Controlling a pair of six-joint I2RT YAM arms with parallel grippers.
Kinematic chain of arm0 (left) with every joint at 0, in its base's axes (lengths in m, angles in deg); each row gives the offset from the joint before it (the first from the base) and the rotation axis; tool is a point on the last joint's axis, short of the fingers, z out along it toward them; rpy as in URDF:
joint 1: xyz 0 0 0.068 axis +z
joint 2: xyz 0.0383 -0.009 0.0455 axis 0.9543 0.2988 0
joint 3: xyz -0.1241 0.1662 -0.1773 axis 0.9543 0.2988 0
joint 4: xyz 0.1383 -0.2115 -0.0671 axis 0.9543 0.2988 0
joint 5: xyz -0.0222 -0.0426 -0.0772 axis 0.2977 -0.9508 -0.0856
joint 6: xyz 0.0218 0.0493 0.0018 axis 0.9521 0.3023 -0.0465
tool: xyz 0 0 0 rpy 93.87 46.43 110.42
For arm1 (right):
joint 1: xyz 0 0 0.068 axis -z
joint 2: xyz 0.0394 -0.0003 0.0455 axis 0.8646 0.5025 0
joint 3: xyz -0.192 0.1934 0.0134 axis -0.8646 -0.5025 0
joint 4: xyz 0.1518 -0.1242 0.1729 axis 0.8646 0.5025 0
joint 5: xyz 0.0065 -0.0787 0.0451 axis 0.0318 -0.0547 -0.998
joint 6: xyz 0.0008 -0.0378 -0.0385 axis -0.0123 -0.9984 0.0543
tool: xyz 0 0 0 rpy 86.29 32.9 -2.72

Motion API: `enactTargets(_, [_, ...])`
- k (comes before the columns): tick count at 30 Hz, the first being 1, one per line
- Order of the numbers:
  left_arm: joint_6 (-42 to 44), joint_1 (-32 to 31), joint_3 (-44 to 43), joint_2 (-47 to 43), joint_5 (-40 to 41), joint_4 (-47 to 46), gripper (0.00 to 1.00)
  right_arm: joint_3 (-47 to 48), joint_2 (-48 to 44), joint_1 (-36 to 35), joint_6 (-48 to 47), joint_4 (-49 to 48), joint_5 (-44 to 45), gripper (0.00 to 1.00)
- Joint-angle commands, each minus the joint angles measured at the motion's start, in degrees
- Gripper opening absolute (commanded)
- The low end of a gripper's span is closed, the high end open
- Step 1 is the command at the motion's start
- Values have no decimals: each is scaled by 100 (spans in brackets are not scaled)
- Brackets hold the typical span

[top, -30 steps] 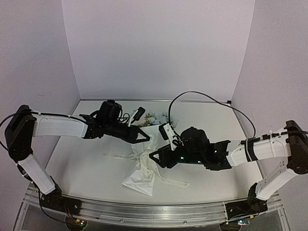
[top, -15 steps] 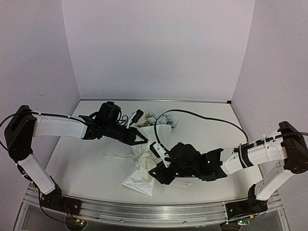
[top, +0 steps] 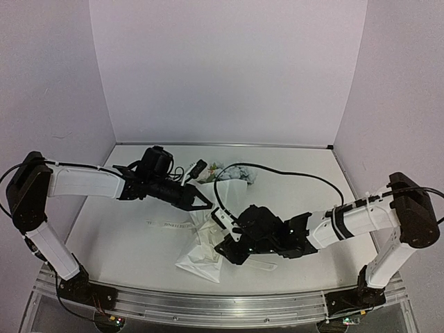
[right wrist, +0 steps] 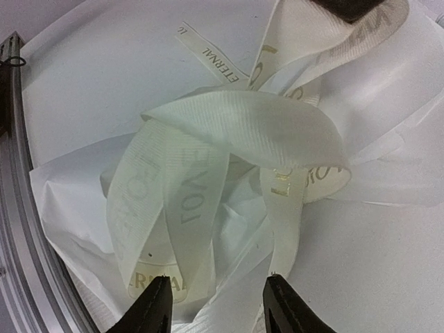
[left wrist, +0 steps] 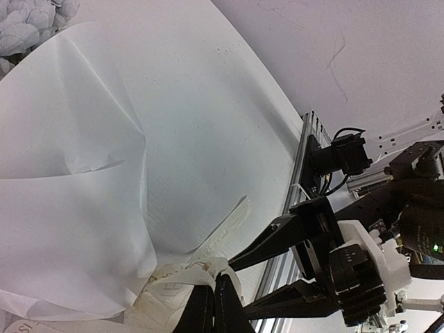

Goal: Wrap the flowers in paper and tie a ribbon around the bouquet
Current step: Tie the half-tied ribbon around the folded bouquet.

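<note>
The ribbon (right wrist: 229, 132) is a ribbed cream fabric strip with gold lettering. It lies in soft, floppy loops over the pinched waist of the bouquet (top: 201, 258). One flat tail runs left across the table and another lies to the near right. The paper (left wrist: 69, 173) is thin and matte white, folded into broad smooth flaps with sharp creases and crumpled where it gathers. The flowers (top: 232, 172), pale blue and white and lumpy, show out of the wide far end of the cone; the other end points near-left.

The bouquet lies in the middle of a smooth white table (top: 118, 236), closed in by plain pale lilac walls (top: 222, 69), with a metal rail (top: 208, 305) along the near edge.

My left arm reaches in from the left, its forearm about level, to the bouquet's waist. My left gripper (top: 207, 205) is clenched on a strand of the ribbon, holding it up off the paper. My right arm stretches low from the right, its wrist over the near part of the bouquet. My right gripper (right wrist: 218, 312) has its fingers apart and grips nothing, with the ribbon loops just ahead of its tips.
</note>
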Motion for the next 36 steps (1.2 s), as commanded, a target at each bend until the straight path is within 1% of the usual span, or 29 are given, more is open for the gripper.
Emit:
enactTargets(1, [91, 92, -291, -193, -352, 221, 0, 333, 150, 73, -224, -38, -148, 45])
enactTargets(8, [-2, 284, -432, -127, -1117, 314, 0, 418, 295, 73, -352, 4, -459, 44])
enactTargets(14, [-106, 308, -505, -47, -1399, 247, 0, 474, 338, 70, -355, 32, -476, 43])
enactTargets(18, [-124, 321, -520, -26, -1428, 248, 0, 557, 456, 68, -351, 41, -468, 41])
enactTargets(24, [-139, 356, -495, -52, -1421, 248, 0, 674, 596, 69, -296, 32, -415, 24])
enactTargets(29, [-226, 405, -397, -154, -1260, 158, 0, 630, 438, 70, -209, 128, -264, 11])
enactTargets(31, [-303, 431, -304, -207, -1126, 126, 0, 605, 312, 70, -164, 299, -162, 3])
enactTargets(32, [-362, 440, -248, -252, -1051, 61, 0, 598, 256, 70, -142, 401, -135, 0])
enactTargets(36, [-567, 449, 48, -429, -681, -223, 0, 603, 20, 70, -4, 871, 164, 0])
